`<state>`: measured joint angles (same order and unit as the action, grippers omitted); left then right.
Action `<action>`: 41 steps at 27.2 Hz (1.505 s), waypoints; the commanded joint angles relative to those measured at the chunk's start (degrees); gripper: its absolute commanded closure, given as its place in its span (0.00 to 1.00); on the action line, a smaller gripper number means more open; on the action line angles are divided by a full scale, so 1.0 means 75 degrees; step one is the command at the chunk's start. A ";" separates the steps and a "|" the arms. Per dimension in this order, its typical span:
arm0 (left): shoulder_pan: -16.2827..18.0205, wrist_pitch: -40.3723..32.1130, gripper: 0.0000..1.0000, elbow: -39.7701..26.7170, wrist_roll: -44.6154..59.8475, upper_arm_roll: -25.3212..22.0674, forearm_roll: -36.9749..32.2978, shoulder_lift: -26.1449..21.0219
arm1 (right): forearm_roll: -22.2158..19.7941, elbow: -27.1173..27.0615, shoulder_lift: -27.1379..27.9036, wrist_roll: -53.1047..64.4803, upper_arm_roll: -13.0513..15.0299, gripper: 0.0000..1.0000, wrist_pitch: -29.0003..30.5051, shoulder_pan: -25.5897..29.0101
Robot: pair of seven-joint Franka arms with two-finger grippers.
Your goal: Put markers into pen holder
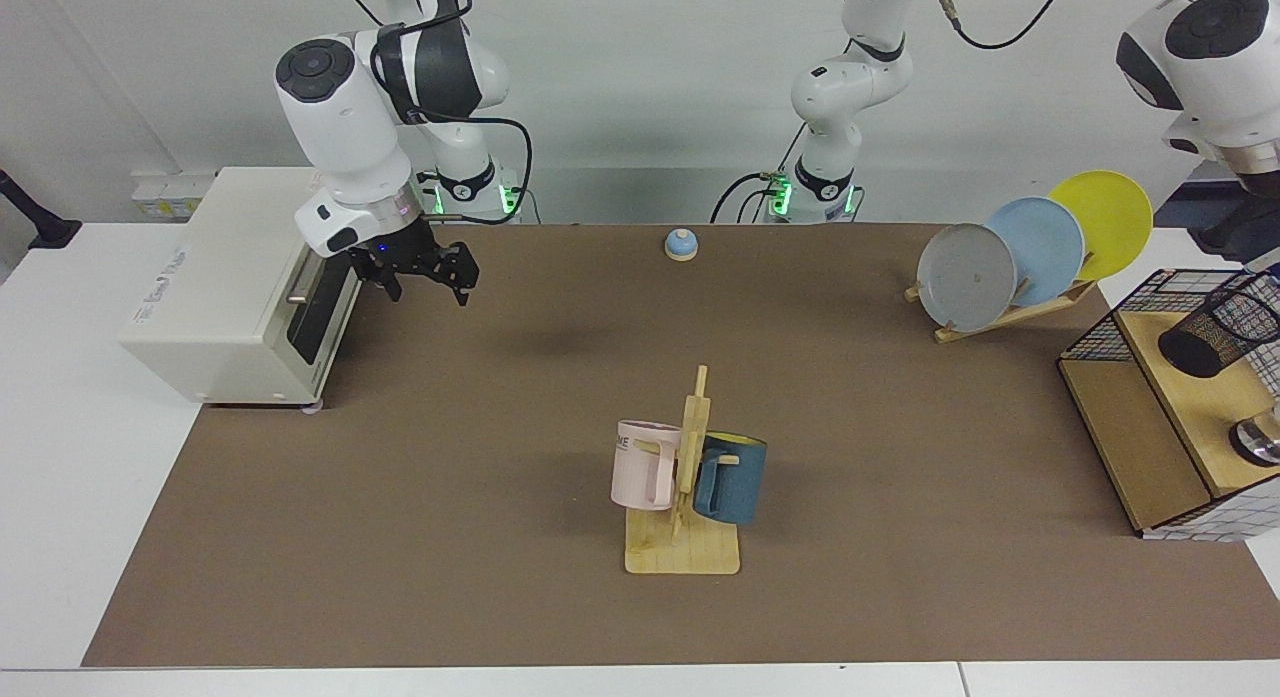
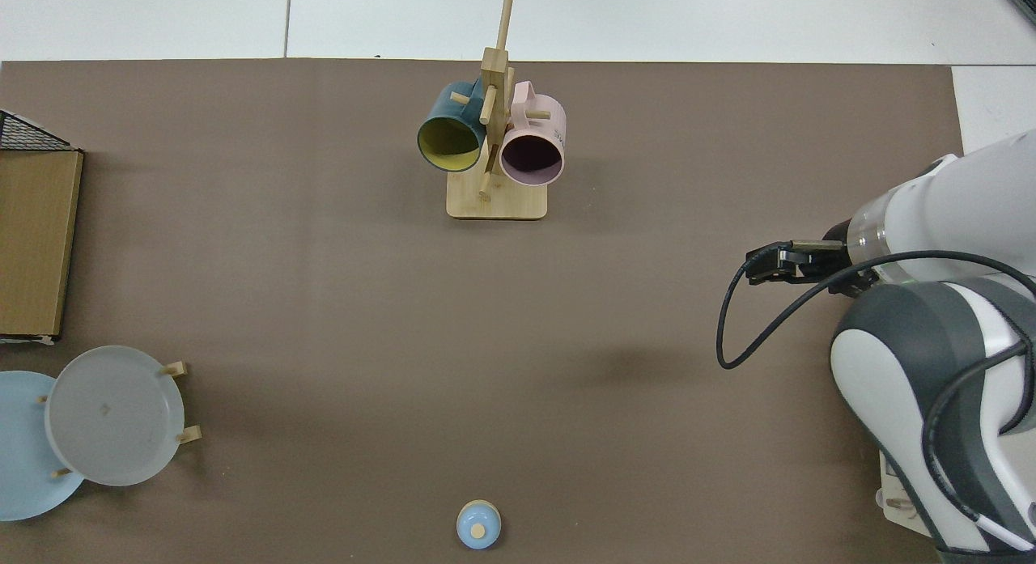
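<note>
on wooden shelf at table's edge: pen holder [image 1: 1222, 324] tilted, no marker visible. right gripper [image 1: 422, 267] spread, empty, waits beside toaster oven [image 1: 232, 282]. left gripper out of view.

The right pincer [image 1: 428, 277] hangs with fingers apart beside the white oven [image 1: 235, 287]. The pen holder [image 1: 1222, 324] leans on the wooden shelf [image 1: 1190, 397], beneath the left arm [image 1: 1215, 47].

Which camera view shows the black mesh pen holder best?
The facing view: the pen holder sits tilted on the wooden shelf at the frame's edge. The top view does not show it, only that shelf's end.
</note>
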<state>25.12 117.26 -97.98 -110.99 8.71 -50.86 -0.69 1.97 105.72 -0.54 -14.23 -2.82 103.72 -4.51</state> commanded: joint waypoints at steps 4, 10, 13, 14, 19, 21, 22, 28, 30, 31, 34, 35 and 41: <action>0.0177 0.0385 1.00 -0.0529 -0.0003 0.0057 -0.0027 0.0045 | 0.0194 0.0166 -0.0057 0.0116 -0.0105 0.00 0.0187 0.0179; 0.0177 0.0526 1.00 -0.0822 0.0313 0.0046 -0.0074 0.0069 | 0.0194 0.0166 -0.0057 0.0116 -0.0105 0.00 0.0187 0.0179; 0.0201 0.0655 1.00 -0.0963 0.0442 0.0046 -0.0121 0.0069 | 0.0194 0.0166 -0.0045 0.0128 -0.0105 0.00 0.0315 0.0179; 0.0201 0.0678 1.00 -0.1033 0.0501 0.0046 -0.0133 0.0069 | 0.0194 0.0189 -0.0045 0.0128 -0.0105 0.00 0.0327 0.0191; 0.0213 0.0714 1.00 -0.1221 0.0723 0.0046 -0.0144 0.0069 | 0.0194 0.0201 -0.0045 0.0128 -0.0105 0.00 0.0339 0.0179; 0.0213 0.0725 1.00 -0.1256 0.0782 0.0046 -0.0144 0.0057 | 0.0194 0.0201 -0.0045 0.0128 -0.0105 0.00 0.0339 0.0179; 0.0213 0.0737 1.00 -0.1268 0.0771 0.0046 -0.0144 0.0057 | 0.0194 0.0201 -0.0045 0.0128 -0.0105 0.00 0.0339 0.0179; 0.0224 0.0772 1.00 -0.1256 0.0782 0.0046 -0.0133 0.0034 | 0.0194 0.0201 -0.0045 0.0128 -0.0105 0.00 0.0339 0.0179; 0.0224 0.0772 0.67 -0.1221 0.0782 0.0046 -0.0109 0.0022 | 0.0194 0.0201 -0.0045 0.0128 -0.0105 0.00 0.0339 0.0179; 0.0224 0.0772 0.29 -0.1198 0.0782 0.0046 -0.0109 0.0010 | 0.0194 0.0201 -0.0045 0.0128 -0.0105 0.00 0.0339 0.0179; 0.0224 0.0726 0.00 -0.1046 0.0771 0.0034 -0.0086 -0.0037 | 0.0194 0.0201 -0.0045 0.0128 -0.0105 0.00 0.0339 0.0179; 0.0224 0.0702 0.00 -0.0987 0.0759 0.0034 -0.0086 -0.0048 | 0.0194 0.0201 -0.0045 0.0116 -0.0105 0.00 0.0339 0.0179; 0.0178 0.0538 0.00 -0.0624 0.0677 0.0057 -0.0028 -0.0025 | 0.0194 0.0201 -0.0045 0.0116 -0.0105 0.00 0.0339 0.0179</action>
<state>25.99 121.69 -104.82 -105.89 8.70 -50.95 -1.11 1.98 106.33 -0.51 -14.23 -2.87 104.74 -4.33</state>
